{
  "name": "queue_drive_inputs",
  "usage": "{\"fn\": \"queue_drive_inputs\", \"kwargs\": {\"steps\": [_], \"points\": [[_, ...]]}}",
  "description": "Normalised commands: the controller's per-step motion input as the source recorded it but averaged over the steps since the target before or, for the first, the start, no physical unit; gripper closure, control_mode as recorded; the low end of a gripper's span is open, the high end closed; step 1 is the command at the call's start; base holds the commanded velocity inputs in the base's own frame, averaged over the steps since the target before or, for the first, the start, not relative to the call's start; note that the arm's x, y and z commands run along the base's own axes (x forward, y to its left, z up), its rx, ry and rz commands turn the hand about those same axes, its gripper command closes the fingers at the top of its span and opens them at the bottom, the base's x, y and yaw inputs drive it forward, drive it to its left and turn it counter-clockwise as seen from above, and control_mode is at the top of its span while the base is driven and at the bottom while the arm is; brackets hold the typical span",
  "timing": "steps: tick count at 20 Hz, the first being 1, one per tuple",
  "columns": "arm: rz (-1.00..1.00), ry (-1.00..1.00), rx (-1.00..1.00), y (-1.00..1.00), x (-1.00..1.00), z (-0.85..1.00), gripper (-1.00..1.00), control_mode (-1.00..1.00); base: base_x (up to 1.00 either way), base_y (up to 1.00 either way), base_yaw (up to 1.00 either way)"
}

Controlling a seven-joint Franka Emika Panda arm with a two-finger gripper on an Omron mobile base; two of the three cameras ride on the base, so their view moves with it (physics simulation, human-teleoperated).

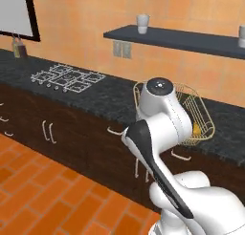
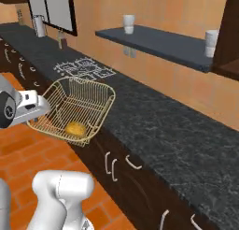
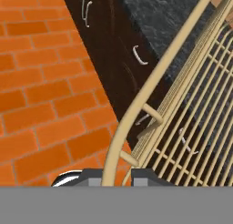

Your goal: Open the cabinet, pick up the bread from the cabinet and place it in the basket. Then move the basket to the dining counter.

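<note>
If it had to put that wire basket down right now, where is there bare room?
The black countertop is bare right of the basket, toward the wood cabinet. Another bare strip lies between basket and stove grates. The left end is crowded: bottle, canister. The shelf carries cups.

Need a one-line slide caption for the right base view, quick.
Gripper shut on the basket rim, lifting it tilted off the black counter, bread inside.

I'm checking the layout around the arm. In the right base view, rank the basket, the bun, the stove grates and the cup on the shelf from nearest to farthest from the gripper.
1. Basket: the gripper is shut on its near rim, at left.
2. Bun: inside the basket, by its low corner.
3. Stove grates: on the black counter behind the basket.
4. Cup: up on the wall shelf, farthest.
</note>
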Motion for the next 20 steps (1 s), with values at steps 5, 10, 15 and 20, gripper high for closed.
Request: {"fn": "queue_drive_inputs", "kwargs": {"steps": [5, 10, 15, 20], "points": [[0.0, 0.0, 0.0, 0.0, 0.0, 0.0, 1.0, 1.0, 0.0, 0.64, 0.9], [0.0, 0.0, 0.0, 0.0, 0.0, 0.0, 1.0, 1.0, 0.0, 0.62, 0.9], [0.0, 0.0, 0.0, 0.0, 0.0, 0.0, 1.0, 1.0, 0.0, 0.55, 0.92], [0.0, 0.0, 0.0, 0.0, 0.0, 0.0, 1.0, 1.0, 0.2, 0.95, 0.49]]}}
